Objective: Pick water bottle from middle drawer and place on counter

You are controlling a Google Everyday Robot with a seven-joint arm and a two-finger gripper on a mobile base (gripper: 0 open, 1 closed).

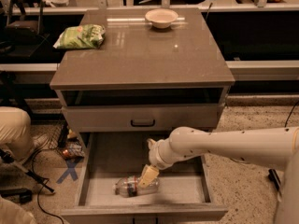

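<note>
The water bottle (127, 187) lies on its side near the front of the open middle drawer (103, 164), cap end to the left. My gripper (146, 179) reaches down into the drawer from the right on a white arm and sits right over the bottle's right end. The counter (140, 50) is the glossy grey-brown top of the cabinet above.
A white bowl (161, 17) stands at the back of the counter and a green chip bag (80, 35) lies at its left. A shut drawer front with a black handle (142, 122) is above the open drawer. A person's leg (14, 129) and cables are on the floor at left.
</note>
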